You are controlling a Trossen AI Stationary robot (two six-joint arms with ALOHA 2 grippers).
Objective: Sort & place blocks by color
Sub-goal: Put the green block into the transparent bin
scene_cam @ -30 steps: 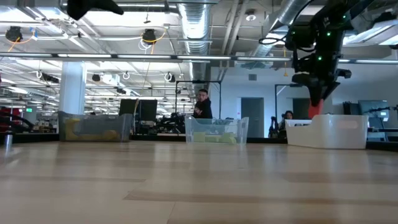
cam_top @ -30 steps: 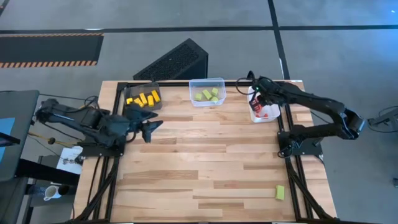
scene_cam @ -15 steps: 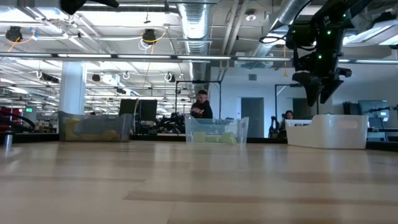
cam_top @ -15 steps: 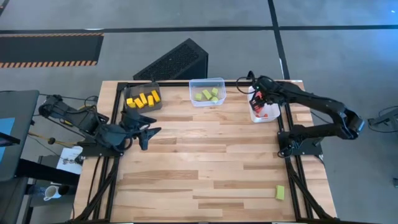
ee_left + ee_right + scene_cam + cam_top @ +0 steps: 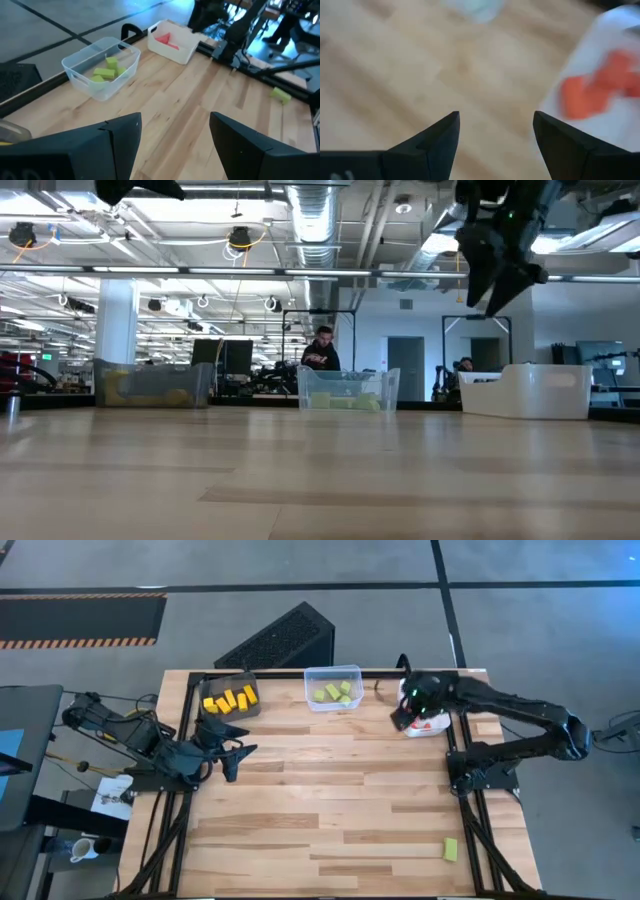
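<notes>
Room: an open workshop floor with ceiling ducts and lamps lies behind a pale wooden table.

High view, bins: along the far edge stand a dark bin of yellow blocks, a clear bin of green blocks, and a white bin partly under the right arm.

High view, stray piece: one green block lies alone at the near right corner, well apart from every bin; its long axis runs roughly near-to-far.

High view, arms: the right gripper hangs at the white bin's inner edge, and the block lies straight back toward the near edge on that same side. The left gripper waits by the left rail, clear across the table, so the right arm looks the nearer one for the reach (a judgement only).

Low view: the right gripper is high above the white bin, fingers apart and holding nothing; a person is seated in the room behind the clear bin.

Left wrist view: the left fingers are spread wide and empty; beyond them are the clear bin, the white bin and the lone green block.

Right wrist view: the fingers are spread with nothing between them, red blocks in the white bin to one side.
</notes>
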